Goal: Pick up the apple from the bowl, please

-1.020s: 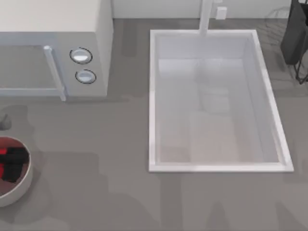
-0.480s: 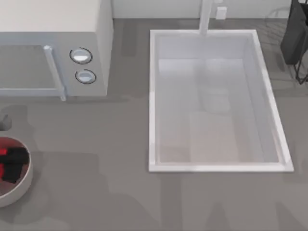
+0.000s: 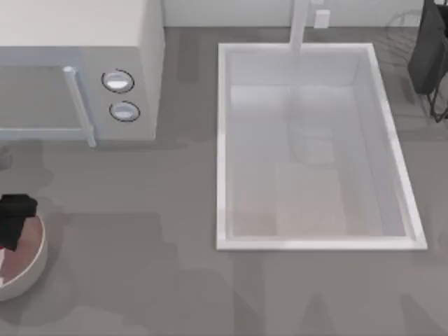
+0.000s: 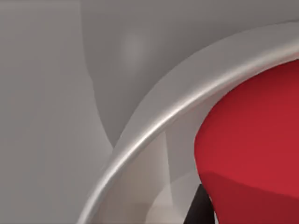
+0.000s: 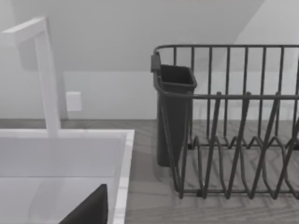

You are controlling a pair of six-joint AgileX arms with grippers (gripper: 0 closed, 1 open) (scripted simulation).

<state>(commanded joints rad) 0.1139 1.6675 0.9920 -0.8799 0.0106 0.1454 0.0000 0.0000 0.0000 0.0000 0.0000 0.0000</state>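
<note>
The grey countertop [image 3: 161, 280] is spreading across the whole top view, with open bare surface lying between the sink and the left edge and along the near side. The white sink [image 3: 222, 147] is sitting right of centre, its basin wide and deep, and the white faucet [image 3: 299, 24] is standing at its far rim. The microwave [image 3: 77, 70] is occupying the far left corner, its handle [image 3: 78, 105] and two round dials [image 3: 117, 81] facing the open counter; no writing can be read on it or anywhere else. A dark wire dish rack [image 5: 233, 121] with a dark cutlery cup [image 5: 174, 112] is standing at the far right, just beside the sink's rim in the right wrist view.

The bowl [image 3: 33, 269] is resting at the left edge of the counter, partly cut off by the top view's border, well apart from the sink and near the microwave's front. The left gripper [image 3: 15, 218] is hanging as a dark shape over the bowl's far side, at the top view's left edge. The apple [image 4: 252, 149] is showing large and red in the left wrist view, close against the camera and just inside the bowl's curved rim [image 4: 187, 100]. Whether the fingers are closed around the apple or standing apart cannot be told. The right arm is parked toward the sink's right side.
</note>
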